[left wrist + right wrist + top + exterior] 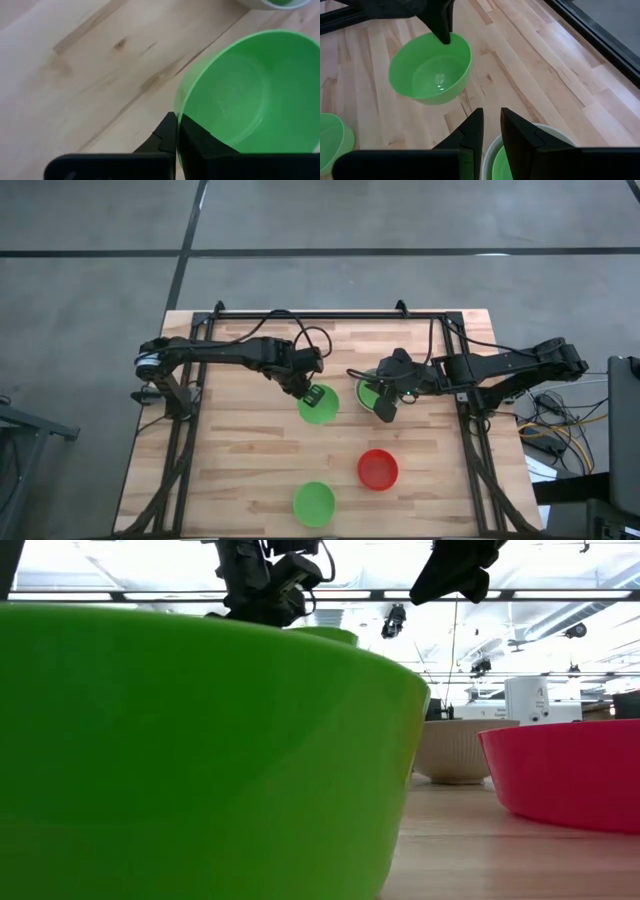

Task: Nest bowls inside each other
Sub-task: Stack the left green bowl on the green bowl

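Left arm stretched toward table centre, left gripper [313, 394] tilted down, fingers [170, 131] pinched together on a bowl rim [182, 107]. Right arm reaching in from opposite side, right gripper [491, 131] slanted down, fingers [472, 131] a narrow gap apart, gripping nothing, close beside left gripper.

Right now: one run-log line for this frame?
left gripper shut on green bowl rim | right gripper over white bowl rim, green bowl nested inside | red bowl, third green bowl loose
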Available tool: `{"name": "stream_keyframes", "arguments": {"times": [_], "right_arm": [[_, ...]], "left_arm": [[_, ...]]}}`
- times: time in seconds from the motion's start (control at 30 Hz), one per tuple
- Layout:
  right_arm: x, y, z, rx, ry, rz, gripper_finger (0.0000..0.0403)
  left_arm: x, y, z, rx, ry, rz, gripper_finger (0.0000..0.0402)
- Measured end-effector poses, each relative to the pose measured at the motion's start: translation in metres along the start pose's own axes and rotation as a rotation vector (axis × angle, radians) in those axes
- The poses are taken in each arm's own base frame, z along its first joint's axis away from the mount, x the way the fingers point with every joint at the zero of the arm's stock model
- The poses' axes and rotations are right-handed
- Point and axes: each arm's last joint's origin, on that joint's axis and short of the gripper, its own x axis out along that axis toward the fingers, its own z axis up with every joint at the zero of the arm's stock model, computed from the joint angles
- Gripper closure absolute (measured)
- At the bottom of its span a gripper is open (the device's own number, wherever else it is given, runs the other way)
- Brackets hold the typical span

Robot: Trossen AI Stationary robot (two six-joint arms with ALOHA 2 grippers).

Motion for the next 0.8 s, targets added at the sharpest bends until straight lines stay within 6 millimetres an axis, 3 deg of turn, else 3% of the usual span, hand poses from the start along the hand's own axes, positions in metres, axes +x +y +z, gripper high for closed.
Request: {"name": "stream_keyframes", "arguments": {"times": [0.53, 0.8], "right_arm": [[0.0, 0.0, 0.001, 0.018, -0.01, 0.005, 0.0339], [0.004, 0.008, 0.014, 0.341, -0.123, 0.093, 0.0339]], "left_arm": [[0.004, 0.003, -0.001, -0.035, 0.008, 0.015, 0.0396], [0.003, 0.004, 0.0, -0.04, -0.011, 0.032, 0.0395]]}}
